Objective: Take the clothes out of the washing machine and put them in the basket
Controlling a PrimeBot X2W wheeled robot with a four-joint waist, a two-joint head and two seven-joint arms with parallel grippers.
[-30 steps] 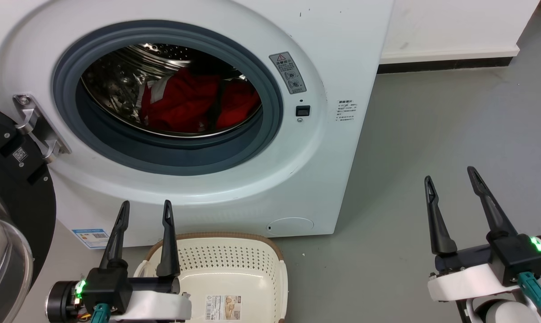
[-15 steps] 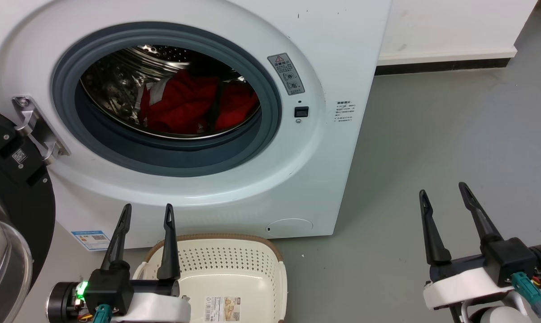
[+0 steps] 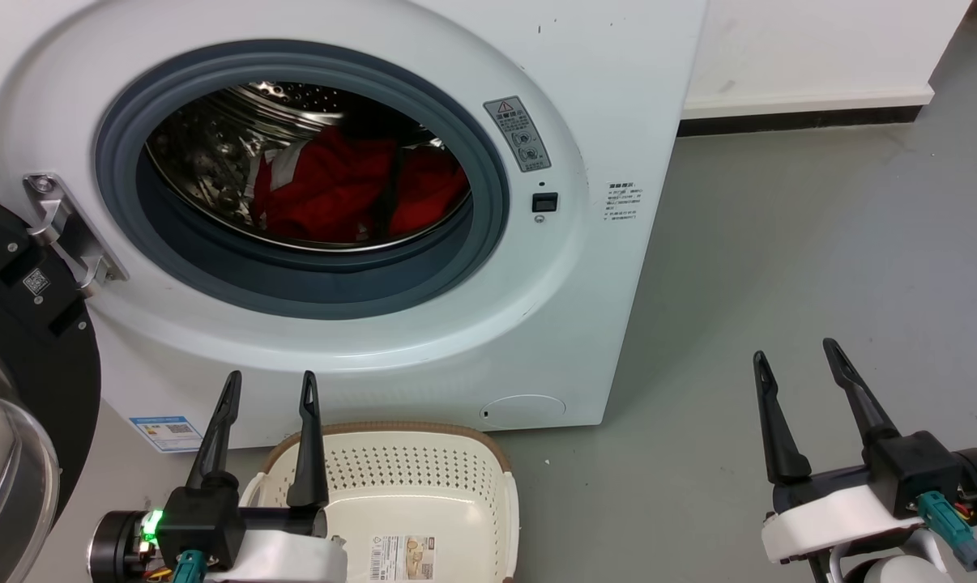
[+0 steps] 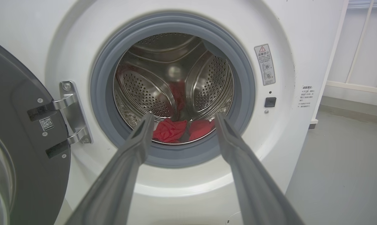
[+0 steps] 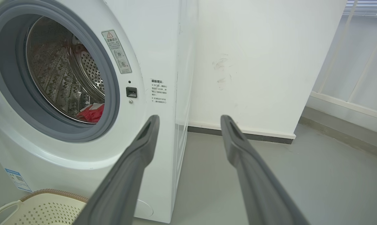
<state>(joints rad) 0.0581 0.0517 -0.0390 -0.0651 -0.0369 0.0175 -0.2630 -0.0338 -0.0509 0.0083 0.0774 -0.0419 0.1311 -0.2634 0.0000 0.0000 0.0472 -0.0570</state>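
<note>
The white washing machine [image 3: 586, 267] stands with its porthole uncovered. Red clothes [image 3: 334, 190] lie heaped at the bottom of the steel drum; the left wrist view shows the clothes [image 4: 171, 130] low in the drum, and the right wrist view catches a corner of the clothes [image 5: 93, 113]. The cream basket [image 3: 424, 494] with its brown rim sits on the floor below the porthole, holding just a paper label. My left gripper [image 3: 270, 379] is open above the basket's left side, fingers pointing at the machine. My right gripper [image 3: 790, 350] is open over bare floor to the right of the machine.
The dark-framed glass door [image 3: 19, 389] hangs swung open at the far left, beside my left arm. Grey floor [image 3: 780, 243] stretches to the right of the machine up to a white wall [image 3: 812, 48] with a dark skirting strip.
My right gripper has sunk lower. My left gripper has dropped slightly too. The clothes and basket have not moved.
</note>
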